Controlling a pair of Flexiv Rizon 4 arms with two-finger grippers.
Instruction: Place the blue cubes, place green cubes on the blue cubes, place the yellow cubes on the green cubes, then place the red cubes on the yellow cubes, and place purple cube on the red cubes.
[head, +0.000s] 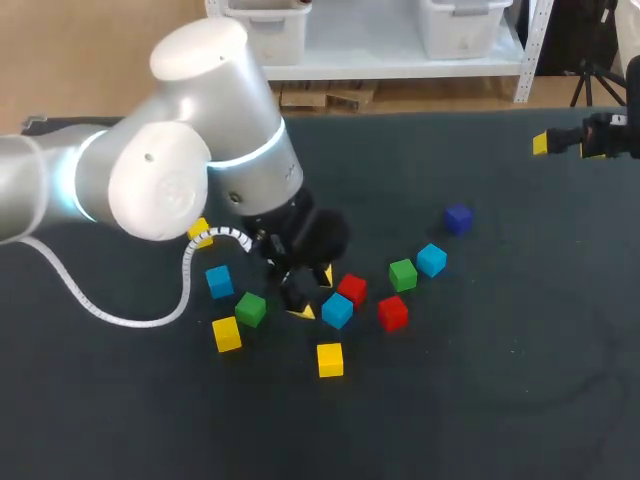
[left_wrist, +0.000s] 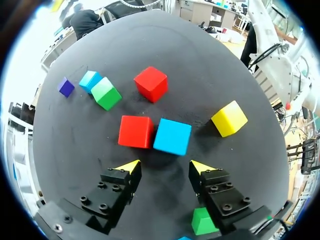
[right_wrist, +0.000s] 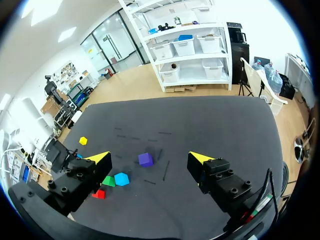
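**A:** Which step is in hand?

**B:** The first, I'd judge. Nothing is stacked yet, and the cubes are all lying loose on the desk (head: 520, 380). The left claw (left_wrist: 165, 166) is hanging released, fingers spread, just short of a blue cube (left_wrist: 172, 136) in the middle of the desk.

**A:** What is the next move calling for?

**B:** Bringing the fingers astride that cube. A red cube (left_wrist: 135, 131) is touching its far side, toward one finger, so turning the wrist onto the free faces is looking wise.

**A:** Which way is it pointing?

**B:** It is sitting flat, turned slightly askew to the fingers. Being a cube, it is offering no long axis.

**A:** And the right claw (head: 568, 143)?

**B:** Released too, gripping nothing — hanging over the desk's far right corner.
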